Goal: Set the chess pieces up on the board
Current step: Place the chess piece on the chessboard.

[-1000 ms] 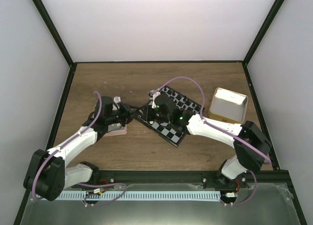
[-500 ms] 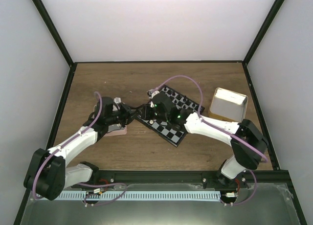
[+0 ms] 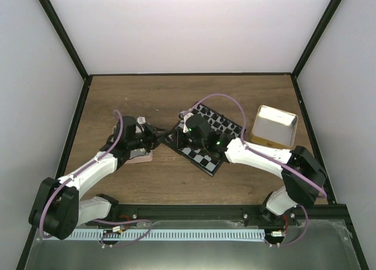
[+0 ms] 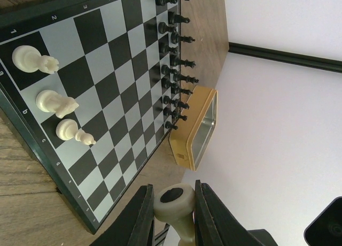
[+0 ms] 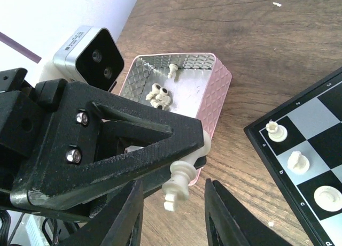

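White piece [image 5: 180, 177] clamped in the left tool [image 4: 174, 208], held just ahead of the parted jaws of the right tool [image 5: 173, 222]; if released early, it could be dropped onto the tabletop [image 5: 278, 53].

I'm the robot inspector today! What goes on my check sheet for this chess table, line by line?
Surface: wooden table, a few pale specks on it.
Job's things: board with three white pieces along one edge and black pieces lined up on the far side; more white pieces in the pink tray.
Clutter: tan box beside the board.
End effectors: left end effector shut on a white piece; right end effector open, close to that piece.
Cables: a purple cable loops along each arm.
Surroundings: white walls, black frame; nothing else seen.
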Controlling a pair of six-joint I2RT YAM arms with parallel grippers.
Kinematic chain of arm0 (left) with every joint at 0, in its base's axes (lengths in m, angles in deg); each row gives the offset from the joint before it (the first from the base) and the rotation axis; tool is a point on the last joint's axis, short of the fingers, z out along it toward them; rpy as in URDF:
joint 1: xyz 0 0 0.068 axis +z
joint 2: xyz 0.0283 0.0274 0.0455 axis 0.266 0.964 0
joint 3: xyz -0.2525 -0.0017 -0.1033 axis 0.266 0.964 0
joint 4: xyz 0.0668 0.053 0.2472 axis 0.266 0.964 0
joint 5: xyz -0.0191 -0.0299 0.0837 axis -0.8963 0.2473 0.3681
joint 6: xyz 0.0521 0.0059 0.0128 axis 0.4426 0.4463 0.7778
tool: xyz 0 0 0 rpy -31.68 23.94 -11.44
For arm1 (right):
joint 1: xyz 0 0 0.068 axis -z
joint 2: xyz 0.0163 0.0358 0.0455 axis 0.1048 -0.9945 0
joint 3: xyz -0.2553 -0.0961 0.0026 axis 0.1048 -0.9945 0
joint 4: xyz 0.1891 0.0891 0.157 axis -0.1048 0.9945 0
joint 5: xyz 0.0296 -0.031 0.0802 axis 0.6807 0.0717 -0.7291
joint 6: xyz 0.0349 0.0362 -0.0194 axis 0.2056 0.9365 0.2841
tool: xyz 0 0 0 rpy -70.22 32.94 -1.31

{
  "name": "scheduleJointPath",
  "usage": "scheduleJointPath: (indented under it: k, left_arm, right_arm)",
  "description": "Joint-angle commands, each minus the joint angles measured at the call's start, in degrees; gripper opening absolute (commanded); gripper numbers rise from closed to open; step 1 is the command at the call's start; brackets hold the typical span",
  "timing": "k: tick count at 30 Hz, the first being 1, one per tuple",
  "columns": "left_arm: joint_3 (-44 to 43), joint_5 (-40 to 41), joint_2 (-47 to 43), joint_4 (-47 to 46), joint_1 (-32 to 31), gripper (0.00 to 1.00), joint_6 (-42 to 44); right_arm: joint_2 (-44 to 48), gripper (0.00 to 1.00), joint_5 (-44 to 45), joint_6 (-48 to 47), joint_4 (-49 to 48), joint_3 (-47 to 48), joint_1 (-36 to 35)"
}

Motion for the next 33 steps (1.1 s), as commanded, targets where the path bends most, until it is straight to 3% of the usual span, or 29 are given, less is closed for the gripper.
scheduleJointPath:
  k: [1, 5, 14, 20, 26, 33]
  left_arm:
    - [0.4, -0.04, 0.18, -1.2, -0.22, 0.15, 0.64]
    - [0.33, -0.1, 0.06, -1.36, -0.22, 0.15, 0.47]
    - [0.53, -0.52, -0.11, -1.39, -0.22, 0.17, 0.56]
    - [0.03, 1.59, -2.62, 0.18, -0.24, 0.53, 4.17]
    - [-3.81, 8.33, -6.21, 8.44, -0.22, 0.68, 16.82]
    - [-16.45, 18.05, -4.66, 23.88, -0.21, 0.73, 41.35]
  right_arm:
    - [0.02, 0.33, 0.29, -0.9, -0.75, 0.97, -0.4]
    - [-2.01, 0.3, 1.2, -1.88, 0.14, 3.24, -0.4]
    - [-2.05, 0.08, 4.11, -3.39, 0.28, 4.36, -0.44]
    - [0.43, 0.03, 6.66, -4.91, 4.28, 4.22, -0.31]
    - [4.39, 0.01, 9.75, -6.45, 14.47, 2.1, 0.9]
    - [5.92, 0.01, 9.16, -8.78, 28.48, 1.41, 3.09]
